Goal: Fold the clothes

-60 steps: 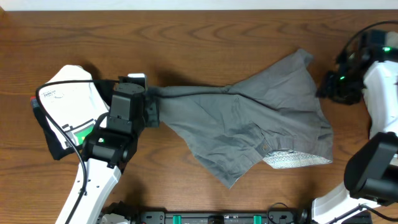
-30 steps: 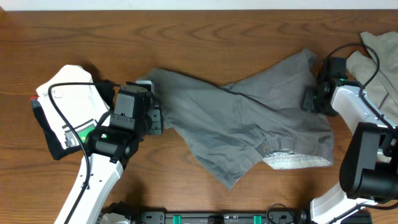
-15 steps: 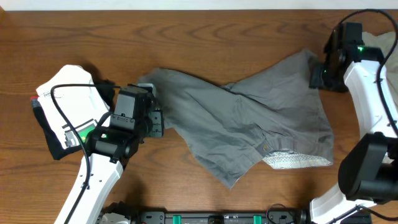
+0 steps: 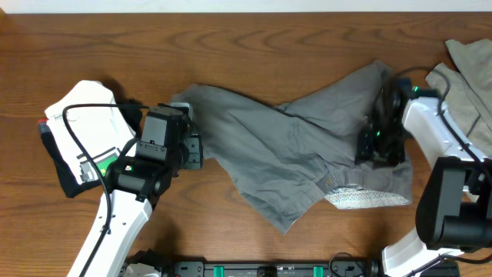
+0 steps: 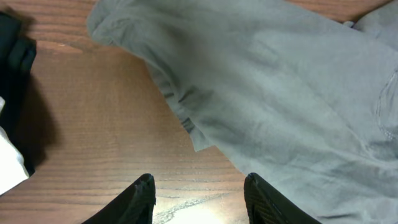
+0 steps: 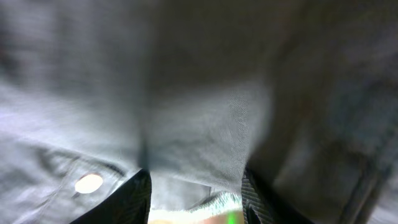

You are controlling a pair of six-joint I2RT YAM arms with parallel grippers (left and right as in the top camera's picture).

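Note:
The grey shorts (image 4: 300, 146) lie crumpled across the middle of the table, with pale inner lining showing at their lower right edge (image 4: 361, 198). My left gripper (image 4: 190, 146) is open at the shorts' left edge. In the left wrist view its fingers (image 5: 199, 199) hang over bare wood, with the cloth (image 5: 280, 93) just ahead and to the right. My right gripper (image 4: 377, 146) is over the right part of the shorts. In the right wrist view its fingers (image 6: 196, 199) are open, close above the grey cloth (image 6: 205, 124), near a metal button (image 6: 88, 183).
A white and black garment pile (image 4: 81, 115) lies at the left, beside the left arm; it also shows in the left wrist view (image 5: 12, 93). Another khaki garment (image 4: 469, 69) lies at the far right edge. The wooden table (image 4: 231, 38) shows behind the shorts.
The left gripper let go of the shorts' left end, which dropped flat. The right arm swung from the shorts' top right corner down onto their right part.

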